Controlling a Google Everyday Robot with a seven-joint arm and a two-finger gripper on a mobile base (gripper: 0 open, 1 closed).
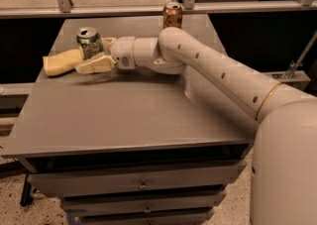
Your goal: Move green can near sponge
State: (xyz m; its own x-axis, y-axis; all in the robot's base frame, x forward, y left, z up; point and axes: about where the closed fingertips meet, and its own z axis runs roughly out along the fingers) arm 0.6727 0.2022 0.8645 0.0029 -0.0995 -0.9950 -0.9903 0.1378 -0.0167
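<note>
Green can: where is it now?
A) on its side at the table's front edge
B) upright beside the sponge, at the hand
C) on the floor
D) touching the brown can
B: the green can stands upright right beside the sponge, with the hand at it, on the table's far side.
</note>
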